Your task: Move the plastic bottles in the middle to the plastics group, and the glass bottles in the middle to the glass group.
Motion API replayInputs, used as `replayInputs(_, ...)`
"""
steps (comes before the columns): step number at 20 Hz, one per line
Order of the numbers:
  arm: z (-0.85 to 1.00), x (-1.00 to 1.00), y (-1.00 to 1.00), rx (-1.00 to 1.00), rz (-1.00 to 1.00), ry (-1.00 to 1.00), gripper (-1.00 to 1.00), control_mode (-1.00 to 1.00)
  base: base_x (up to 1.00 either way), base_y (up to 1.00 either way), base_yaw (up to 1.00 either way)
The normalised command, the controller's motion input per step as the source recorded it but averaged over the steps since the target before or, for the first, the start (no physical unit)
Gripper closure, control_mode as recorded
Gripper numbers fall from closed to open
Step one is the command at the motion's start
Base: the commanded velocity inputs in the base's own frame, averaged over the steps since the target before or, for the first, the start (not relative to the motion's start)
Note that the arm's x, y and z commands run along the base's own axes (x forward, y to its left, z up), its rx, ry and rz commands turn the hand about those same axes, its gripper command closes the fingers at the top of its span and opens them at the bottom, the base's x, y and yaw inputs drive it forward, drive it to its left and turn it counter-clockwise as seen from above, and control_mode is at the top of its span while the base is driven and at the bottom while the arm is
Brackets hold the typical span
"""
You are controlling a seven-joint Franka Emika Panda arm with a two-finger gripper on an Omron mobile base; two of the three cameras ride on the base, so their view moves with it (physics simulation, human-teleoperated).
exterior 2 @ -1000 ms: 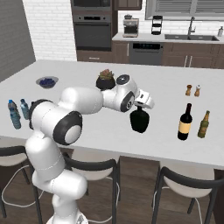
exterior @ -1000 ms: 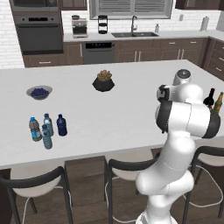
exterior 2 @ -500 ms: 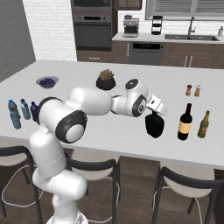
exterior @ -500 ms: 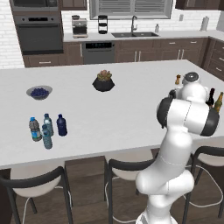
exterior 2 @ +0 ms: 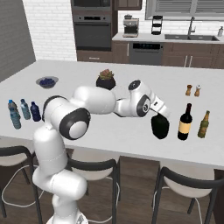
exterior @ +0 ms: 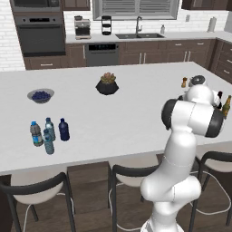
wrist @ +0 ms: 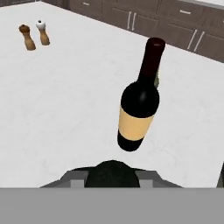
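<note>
Right base view: wine bottle [exterior 2: 185,122] beside black bottle [exterior 2: 160,127].

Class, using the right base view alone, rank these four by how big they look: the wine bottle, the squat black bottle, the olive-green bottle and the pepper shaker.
1. Wine bottle, tallest.
2. Squat black bottle, shorter but much wider; its neck is hidden by the gripper, so places one and two are unsure.
3. Olive-green bottle.
4. Pepper shaker, smallest, though farther from the camera.

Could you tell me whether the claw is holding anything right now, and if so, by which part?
Yes: the claw holds the squat black bottle by its short neck at the top.
</note>
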Motion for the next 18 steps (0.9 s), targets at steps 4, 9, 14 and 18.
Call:
replayInputs(4, 0.00, 0.00, -0.39, 0.00, -0.07, 0.00, 1.00, -1.00, 0.00, 0.00, 0.00)
replayInputs(9, 0.00, 0.10, -0.25, 0.00, -0.05, 0.00, 1.00, -1.00, 0.00, 0.00, 0.00)
replayInputs(14, -0.01, 0.22, -0.28, 0.00, -0.03, 0.00, 1.00, -1.00, 0.00, 0.00, 0.00)
replayInputs(18, -0.07, 0.18, -0.25, 0.00, -0.03, 0.00, 1.00, -1.00, 0.00, 0.00, 0.00)
